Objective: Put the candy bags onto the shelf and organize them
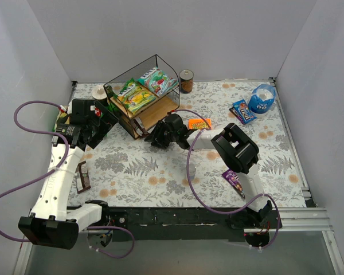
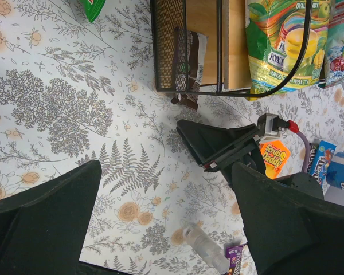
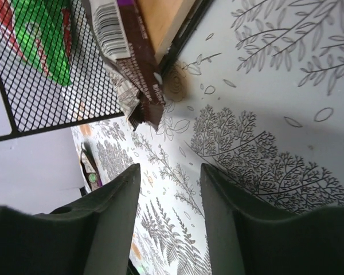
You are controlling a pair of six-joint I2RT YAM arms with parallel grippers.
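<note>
Showing "MANGO", "APPLE" print: green-yellow bag (image 2: 281, 46) on shelf (image 2: 234, 51) top board.

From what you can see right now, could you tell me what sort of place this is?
Probably a robot lab test cell: plain grey walls box in a floral-clothed table, a left arm and right arm are bolted at its near edge, and a wire shelf holds candy bags as props.
</note>
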